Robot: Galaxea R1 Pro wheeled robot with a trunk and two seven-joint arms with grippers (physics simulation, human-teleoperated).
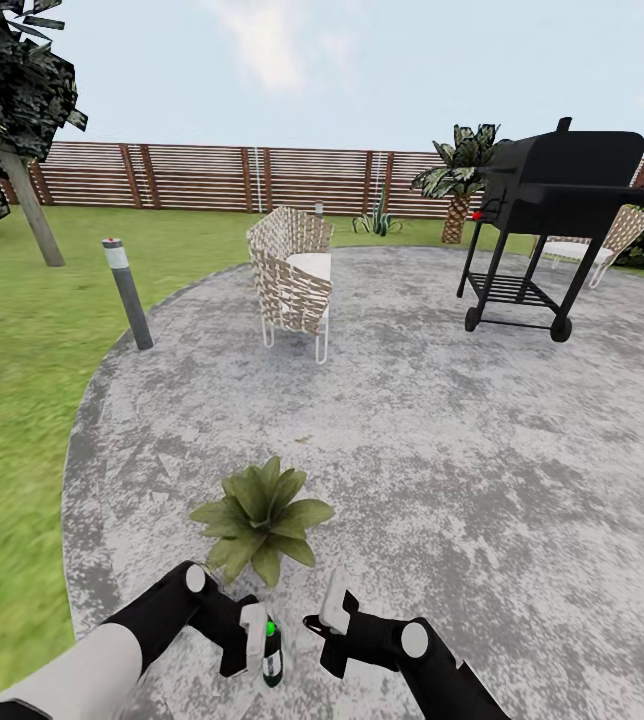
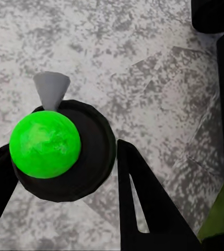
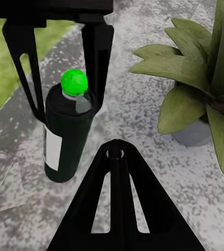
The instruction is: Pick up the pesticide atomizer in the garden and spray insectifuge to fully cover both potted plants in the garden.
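I see a slim dark bottle, the pesticide atomizer [image 3: 65, 136], with a bright green ball top, grey nozzle and pale label band. At my twelve o'clock the potted plant [image 1: 260, 518] has olive-green pointed leaves in a little grey pot. The round patio [image 1: 442, 420] is mottled grey and white. The slatted fence [image 1: 222, 178] is brown; the wheeled barbecue grill [image 1: 562, 200] at two o'clock is black.
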